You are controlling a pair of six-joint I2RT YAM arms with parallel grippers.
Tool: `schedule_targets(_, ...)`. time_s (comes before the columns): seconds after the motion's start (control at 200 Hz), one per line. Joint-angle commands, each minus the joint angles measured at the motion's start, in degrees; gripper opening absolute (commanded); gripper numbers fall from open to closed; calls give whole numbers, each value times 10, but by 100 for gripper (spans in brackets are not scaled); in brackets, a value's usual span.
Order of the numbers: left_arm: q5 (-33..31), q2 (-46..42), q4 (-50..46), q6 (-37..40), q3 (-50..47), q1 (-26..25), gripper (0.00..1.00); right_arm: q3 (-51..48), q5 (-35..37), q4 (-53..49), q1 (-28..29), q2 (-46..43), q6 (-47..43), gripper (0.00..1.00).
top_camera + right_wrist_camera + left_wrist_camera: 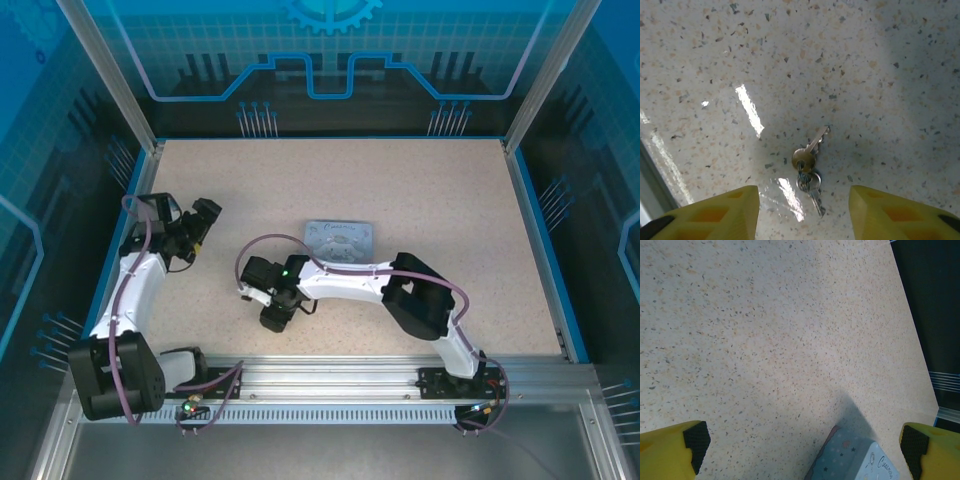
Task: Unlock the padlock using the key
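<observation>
From above, the speckled table (pixel 450 190) is bounded by a blue lip on the left, far and right sides and by a metal rail (pixel 350 378) along the bottom of the frame. The upper and right parts of the surface lie bare, giving wide room. The left gripper (pixel 205 214) hovers at centre left, near the left lip. The right gripper (pixel 275 316) reaches to the lower middle, close to the rail. A pale blue tin (pixel 340 238) lies at the centre, above and to the right of it.

In the left wrist view, the left gripper (pixel 805 440) is released: its yellow fingers (pixel 665 450) sit in the two bottom corners, spread wide, with nothing in their grip. A corner of the tin (pixel 855 460) pokes in at the bottom edge. The table's edge runs down the upper right, dark beyond it.

In the right wrist view, the right gripper (pixel 804 215) is unclenched, its fingers (pixel 720 215) apart and grasping nothing. The key (pixel 810 152) lies flat on the table at lower centre, just above the gap between the fingers, its blade pointing to the upper right. A ring with a second, smaller key (pixel 815 195) trails down into the gap, touching neither finger. A pale strip of edge cuts the lower left corner.
</observation>
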Motion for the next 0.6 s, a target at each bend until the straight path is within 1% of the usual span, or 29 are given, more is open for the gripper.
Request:
schedule_targets(0.0, 33, 8, 6, -4, 4, 16, 99, 36, -2, -26, 5, 22, -17, 49)
schedule_targets(0.265, 45, 17, 26, -9, -10, 30, 99, 45, -17, -33, 6, 45, -15, 41)
schedule_targets(0.595, 55, 34, 49, -20, -20, 38, 99, 34, -24, -31, 8, 52, -8, 41)
